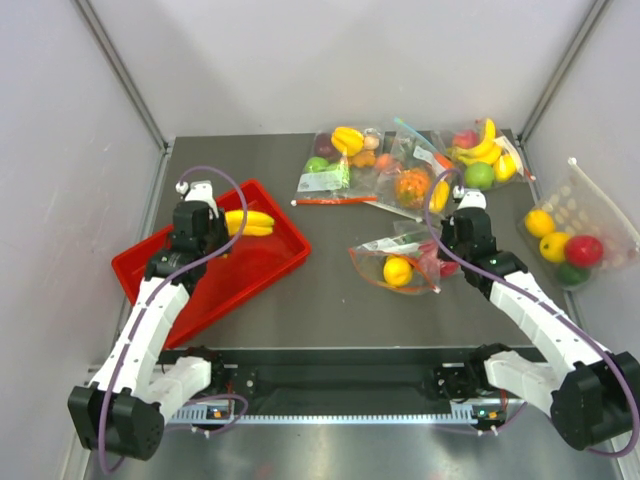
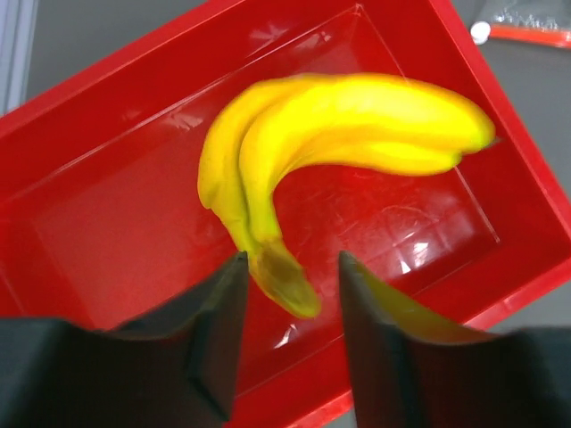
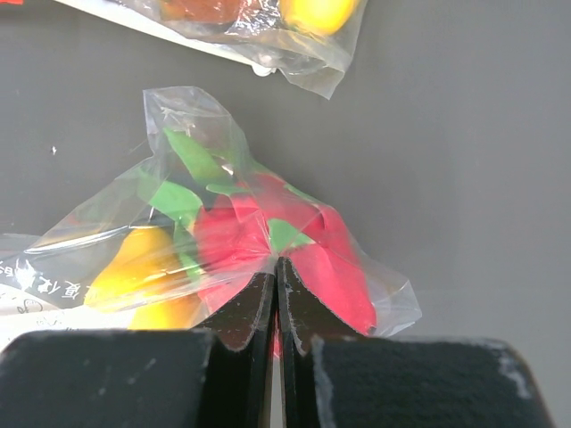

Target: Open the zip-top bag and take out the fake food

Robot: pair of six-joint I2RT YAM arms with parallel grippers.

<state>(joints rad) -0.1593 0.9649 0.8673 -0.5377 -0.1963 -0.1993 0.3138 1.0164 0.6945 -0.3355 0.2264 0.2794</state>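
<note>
Left gripper (image 2: 290,267), jaws apart and gripping nothing, hovers over the banana (image 2: 357,125) in the red tray (image 2: 89,98), while the right gripper (image 3: 277,276) is pinched tight on the plastic of the zip-top bag (image 3: 187,116), which lies on the table right of centre. With the dragon fruit (image 3: 330,259) and a yellow fruit (image 3: 134,276) inside the bag, the job looks about a third done.

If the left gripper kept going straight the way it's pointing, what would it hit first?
Most likely the banana: its stem end sits between the open fingers of the left gripper, red tray beneath. Depth unclear.
</note>
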